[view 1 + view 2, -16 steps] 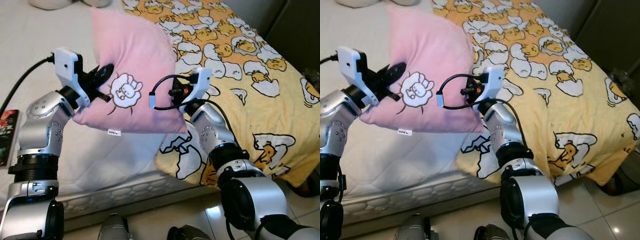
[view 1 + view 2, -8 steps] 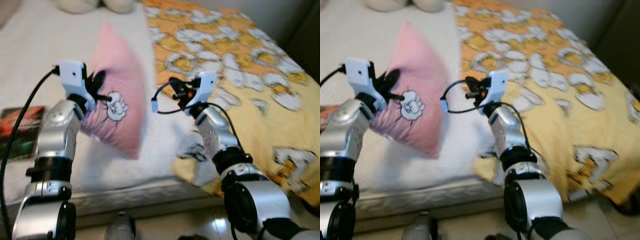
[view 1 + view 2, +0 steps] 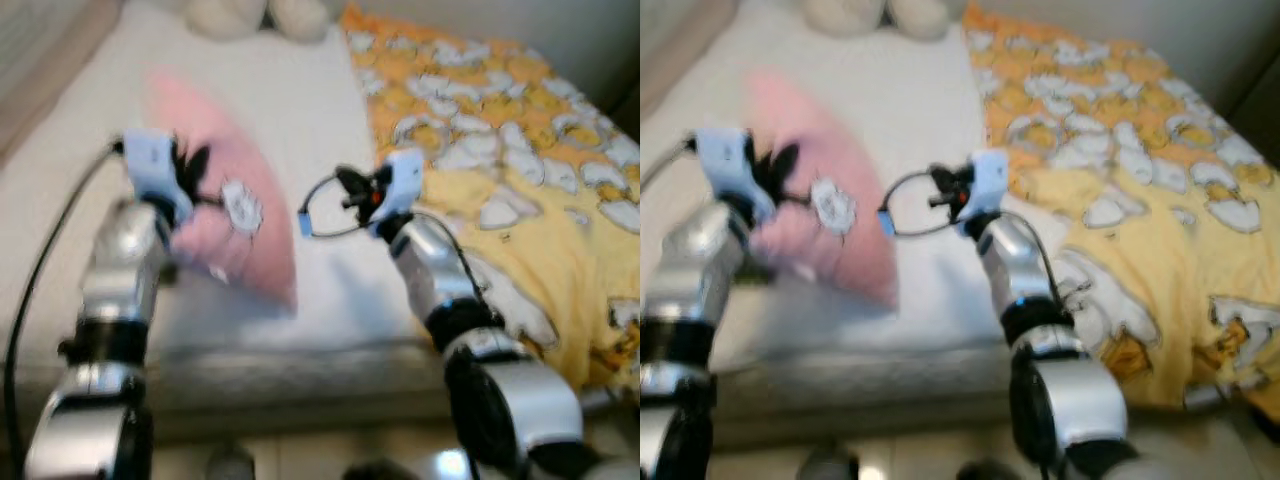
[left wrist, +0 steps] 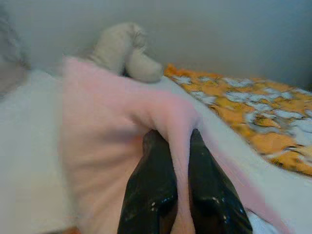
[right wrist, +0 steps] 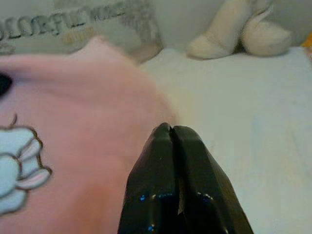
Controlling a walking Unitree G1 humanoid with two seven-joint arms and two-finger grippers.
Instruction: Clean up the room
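Left gripper [image 4: 181, 161] alone now pinches the pink pillow [image 3: 225, 225]; right gripper [image 5: 171, 129], closed empty, has apparently released it over the bed [image 3: 290, 110].

Bed [image 3: 300, 150]: white sheet, quilted mattress edge at its near side.
Blanket [image 3: 520, 130]: yellow-orange, printed with white egg figures, spread over the bed's right half and hanging over the near edge.
Plush toy [image 4: 127, 51]: cream-coloured, lying at the head of the bed, beside the blanket's far corner.
Wall [image 4: 204, 29]: plain grey, behind the bed.
Floor [image 3: 940, 460]: pale tiles, blurred.
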